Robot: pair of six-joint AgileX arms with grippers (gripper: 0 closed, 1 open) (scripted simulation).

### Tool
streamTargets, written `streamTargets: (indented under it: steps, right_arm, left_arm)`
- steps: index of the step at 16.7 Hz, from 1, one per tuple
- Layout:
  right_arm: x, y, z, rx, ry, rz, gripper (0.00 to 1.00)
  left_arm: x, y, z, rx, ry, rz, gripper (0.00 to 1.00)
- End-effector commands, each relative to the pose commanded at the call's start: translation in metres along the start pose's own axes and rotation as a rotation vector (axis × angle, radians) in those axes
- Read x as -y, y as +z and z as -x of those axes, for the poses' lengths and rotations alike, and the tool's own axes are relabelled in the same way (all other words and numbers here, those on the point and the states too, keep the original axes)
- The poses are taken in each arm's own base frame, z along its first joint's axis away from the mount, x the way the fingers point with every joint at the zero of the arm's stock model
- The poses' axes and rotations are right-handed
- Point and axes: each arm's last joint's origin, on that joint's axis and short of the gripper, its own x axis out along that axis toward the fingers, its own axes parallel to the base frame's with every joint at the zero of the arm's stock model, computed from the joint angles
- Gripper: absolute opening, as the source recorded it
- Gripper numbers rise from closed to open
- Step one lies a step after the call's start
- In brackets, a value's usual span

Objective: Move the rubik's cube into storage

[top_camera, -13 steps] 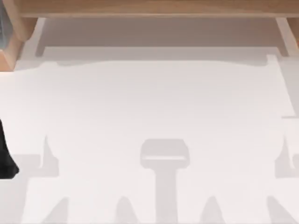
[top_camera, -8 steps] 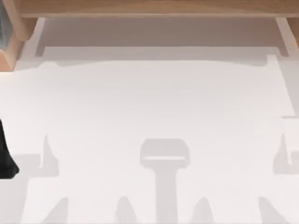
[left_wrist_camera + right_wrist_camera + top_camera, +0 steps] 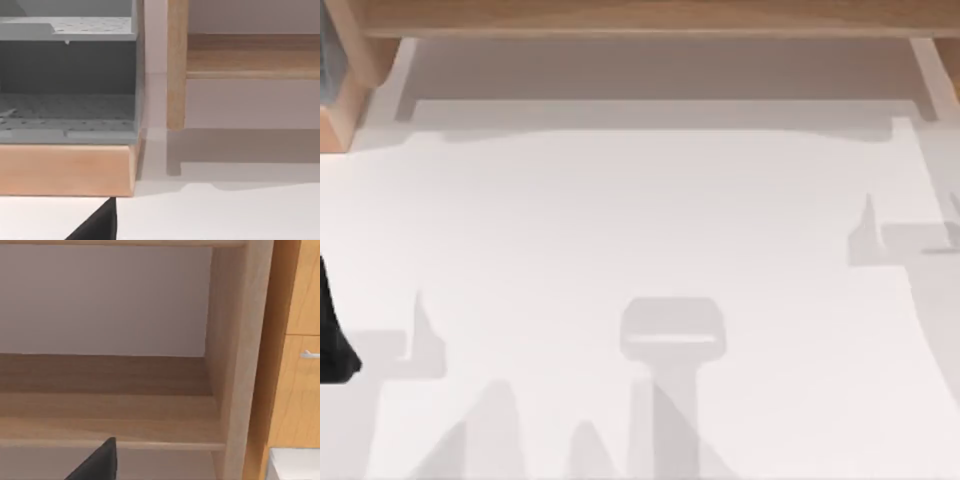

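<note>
The rubik's cube is out of view. A grey storage box (image 3: 67, 90) with perforated shelves sits on a wooden base (image 3: 65, 170); the left wrist view faces it from the table. A black part of my left gripper (image 3: 97, 225) pokes in at that view's edge. The left arm (image 3: 332, 340) is a dark shape at the table's left edge. A black part of my right gripper (image 3: 97, 462) shows in front of an open wooden shelf (image 3: 110, 420).
A long wooden shelf unit (image 3: 640, 20) runs along the back of the white table (image 3: 640, 220), its legs (image 3: 176, 65) standing on the table. A wooden cabinet door with a metal handle (image 3: 310, 355) stands beside the shelf. Arm shadows lie across the table.
The right arm's shadow on the table has slid from the right middle toward the back, and the shadows along the front edge have shifted left. The left arm has stayed still.
</note>
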Motion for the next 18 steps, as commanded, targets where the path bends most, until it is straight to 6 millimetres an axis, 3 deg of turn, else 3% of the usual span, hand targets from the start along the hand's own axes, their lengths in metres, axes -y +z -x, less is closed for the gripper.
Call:
streamTargets:
  steps: [3,5,7,10,14,18]
  right_arm:
    - [-0.035,0.055,-0.055,-0.007,0.002,0.006,1.0]
    - [-0.069,0.08,-0.097,-0.008,0.001,0.009,1.0]
    - [-0.108,0.092,-0.138,-0.009,-0.002,0.011,1.0]
    - [-0.168,0.091,-0.186,-0.008,-0.007,0.012,1.0]
    - [-0.227,0.081,-0.217,0.01,-0.016,-0.001,1.0]
    - [-0.246,0.078,-0.223,0.023,-0.02,-0.011,1.0]
  left_arm:
    - [0.0,0.0,0.0,0.0,0.0,0.0,1.0]
    - [0.0,0.0,0.0,0.0,0.0,0.0,1.0]
    - [0.0,0.0,0.0,0.0,0.0,0.0,1.0]
    - [0.0,0.0,0.0,0.0,0.0,0.0,1.0]
    - [0.0,0.0,0.0,0.0,0.0,0.0,1.0]
    - [0.0,0.0,0.0,0.0,0.0,0.0,1.0]
